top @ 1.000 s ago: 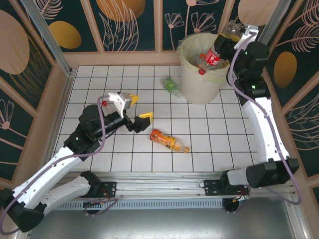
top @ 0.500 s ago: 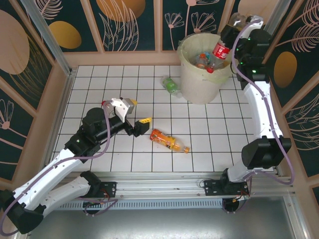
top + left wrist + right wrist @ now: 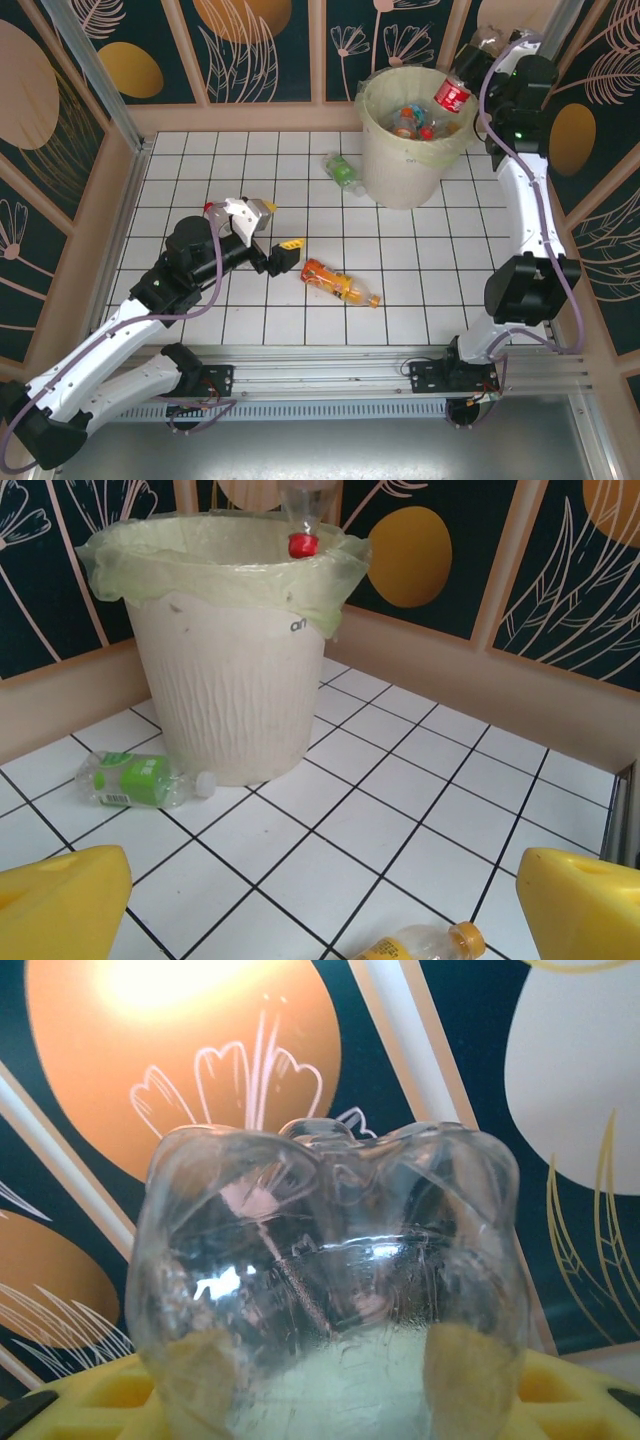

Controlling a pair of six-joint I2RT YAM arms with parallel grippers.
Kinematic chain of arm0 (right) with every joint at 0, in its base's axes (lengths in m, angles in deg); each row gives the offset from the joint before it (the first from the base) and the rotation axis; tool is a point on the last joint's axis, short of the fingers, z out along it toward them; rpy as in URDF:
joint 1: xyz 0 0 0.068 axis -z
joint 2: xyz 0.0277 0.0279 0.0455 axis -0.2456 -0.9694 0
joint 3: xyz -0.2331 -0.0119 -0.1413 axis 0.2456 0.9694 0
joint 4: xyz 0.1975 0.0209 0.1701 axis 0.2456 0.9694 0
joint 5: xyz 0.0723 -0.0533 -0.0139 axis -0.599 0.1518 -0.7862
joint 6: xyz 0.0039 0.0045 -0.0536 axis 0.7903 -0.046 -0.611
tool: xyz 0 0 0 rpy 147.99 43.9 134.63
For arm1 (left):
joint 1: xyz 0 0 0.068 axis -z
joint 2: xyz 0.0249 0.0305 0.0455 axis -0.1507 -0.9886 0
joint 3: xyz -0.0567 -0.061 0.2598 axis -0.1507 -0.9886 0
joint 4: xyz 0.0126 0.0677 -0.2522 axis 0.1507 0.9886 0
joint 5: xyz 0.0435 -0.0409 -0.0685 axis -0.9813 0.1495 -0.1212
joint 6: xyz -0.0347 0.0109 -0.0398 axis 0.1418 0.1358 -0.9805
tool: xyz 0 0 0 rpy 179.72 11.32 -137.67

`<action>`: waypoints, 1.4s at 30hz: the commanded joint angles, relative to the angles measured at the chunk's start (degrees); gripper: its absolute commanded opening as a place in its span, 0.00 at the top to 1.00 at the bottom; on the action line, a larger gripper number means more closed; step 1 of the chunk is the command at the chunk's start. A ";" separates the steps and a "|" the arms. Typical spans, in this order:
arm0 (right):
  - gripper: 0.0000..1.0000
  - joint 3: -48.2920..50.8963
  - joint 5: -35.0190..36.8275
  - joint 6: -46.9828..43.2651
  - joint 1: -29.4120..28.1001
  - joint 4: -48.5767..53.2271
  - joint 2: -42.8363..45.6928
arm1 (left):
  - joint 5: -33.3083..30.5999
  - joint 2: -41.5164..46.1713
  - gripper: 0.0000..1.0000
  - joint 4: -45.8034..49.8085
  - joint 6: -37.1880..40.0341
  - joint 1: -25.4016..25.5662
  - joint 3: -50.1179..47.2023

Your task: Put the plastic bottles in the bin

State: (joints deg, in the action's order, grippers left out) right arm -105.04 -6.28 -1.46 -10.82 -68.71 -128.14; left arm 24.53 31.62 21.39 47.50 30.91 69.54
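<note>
My right gripper (image 3: 480, 55) is shut on a clear plastic bottle (image 3: 453, 94) with a red label. The bottle hangs cap down over the far right rim of the bin (image 3: 400, 165), a white bucket with a pale yellow bag. In the right wrist view the bottle's base (image 3: 330, 1260) sits between my yellow fingers (image 3: 560, 1400). Several bottles (image 3: 415, 122) lie inside the bin. An orange-label bottle (image 3: 338, 283) lies on the tiles just right of my open left gripper (image 3: 275, 232). A green-label bottle (image 3: 343, 171) lies against the bin's left side.
The left wrist view shows the bin (image 3: 230, 690), the green bottle (image 3: 135, 780) at its foot, the orange bottle's cap (image 3: 465, 940) at the bottom edge and the held bottle's red cap (image 3: 303, 546) above the rim. Patterned walls (image 3: 260, 50) enclose the white tiled floor (image 3: 420, 250).
My right arm has swung up and to the right, carrying the red-label bottle from over the bin's middle to its far right rim. My left gripper shifted slightly, then stayed put.
</note>
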 commanded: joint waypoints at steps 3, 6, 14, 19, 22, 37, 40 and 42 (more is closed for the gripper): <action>0.45 1.54 0.72 -4.49 -0.66 -0.68 -1.05 | -3.40 2.00 0.02 -0.60 1.75 0.33 -0.84; 0.39 2.58 0.89 -6.54 -1.31 0.23 -1.24 | -4.06 2.19 0.02 -0.49 2.08 0.29 -0.98; 0.14 -0.33 2.05 -8.97 -1.83 3.75 -1.13 | -4.15 1.32 0.01 0.05 2.07 0.33 -0.79; 0.10 -2.96 6.45 -9.82 -1.88 7.67 -0.27 | -4.50 1.05 0.01 0.74 1.83 0.29 -0.38; 0.10 -2.07 6.45 -10.40 -1.96 8.81 1.74 | -4.65 0.95 0.01 0.92 1.77 0.28 -0.27; 0.13 25.63 2.21 -18.40 -15.09 19.03 26.93 | 0.96 -0.40 0.01 3.23 5.97 0.24 5.16; 0.13 33.28 3.10 -16.82 -21.36 23.18 32.03 | 5.73 -3.91 0.01 7.99 8.39 0.28 9.13; 0.12 38.33 2.59 -15.20 -25.20 25.79 35.35 | 8.99 -4.92 0.02 9.78 9.65 0.25 9.37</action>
State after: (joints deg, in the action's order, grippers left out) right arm -71.80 -3.28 -17.33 -32.85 -49.52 -95.51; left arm 27.19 27.88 26.74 53.66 30.89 77.14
